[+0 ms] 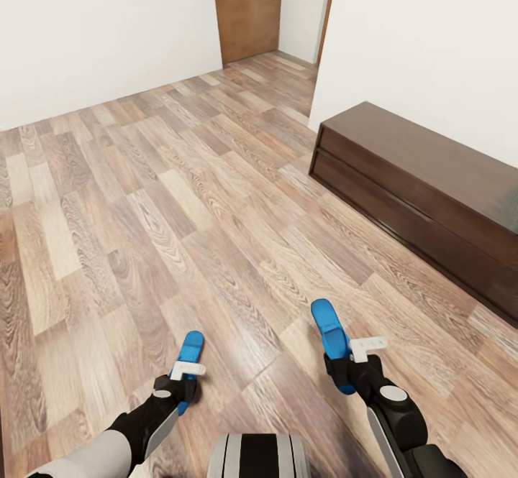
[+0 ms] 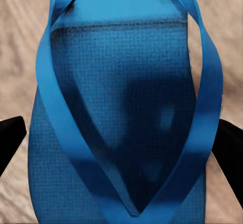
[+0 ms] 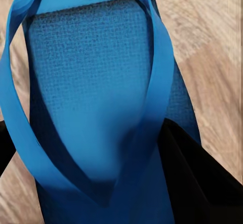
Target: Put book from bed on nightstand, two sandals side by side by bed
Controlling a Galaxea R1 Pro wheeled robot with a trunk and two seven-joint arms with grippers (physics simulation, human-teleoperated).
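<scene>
Over wood-plank floor, left gripper clamping flat blue sandal, right gripper clamping its textured twin.

Bright blue sandals, streaky light-brown plank floor, dark brown bench, white walls.

The long dark-wood bench is cut off at the right edge of the head view. Each sandal's near end is hidden by the gripper holding it.
</scene>
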